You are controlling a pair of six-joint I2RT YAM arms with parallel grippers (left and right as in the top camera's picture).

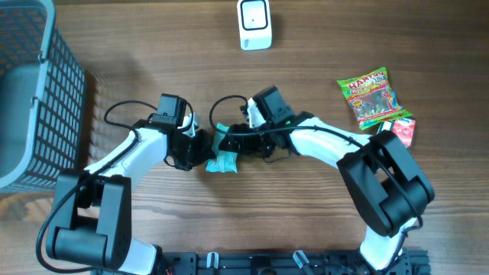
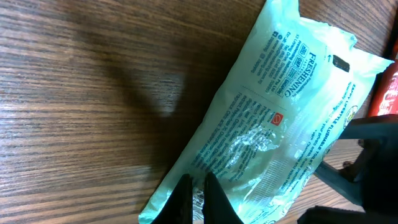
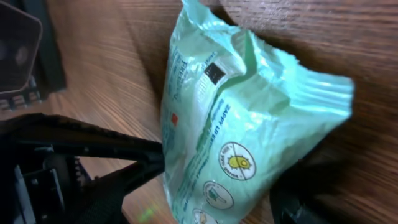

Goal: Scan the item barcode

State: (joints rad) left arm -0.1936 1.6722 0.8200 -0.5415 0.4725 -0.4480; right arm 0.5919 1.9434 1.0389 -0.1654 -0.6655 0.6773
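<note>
Not yet grasped, not yet scanned. Mint-green plastic wipes packet (image 1: 224, 161) at left claw (image 2: 196, 186), clamped shut and empty; straddling it with right claw (image 3: 217, 180), jaws apart. Left to do: grasping packet, presenting barcode to white scanner (image 1: 254, 24), well beyond both claws.

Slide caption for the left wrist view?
Left gripper shut empty over a mint-green packet, wood table behind.
</note>
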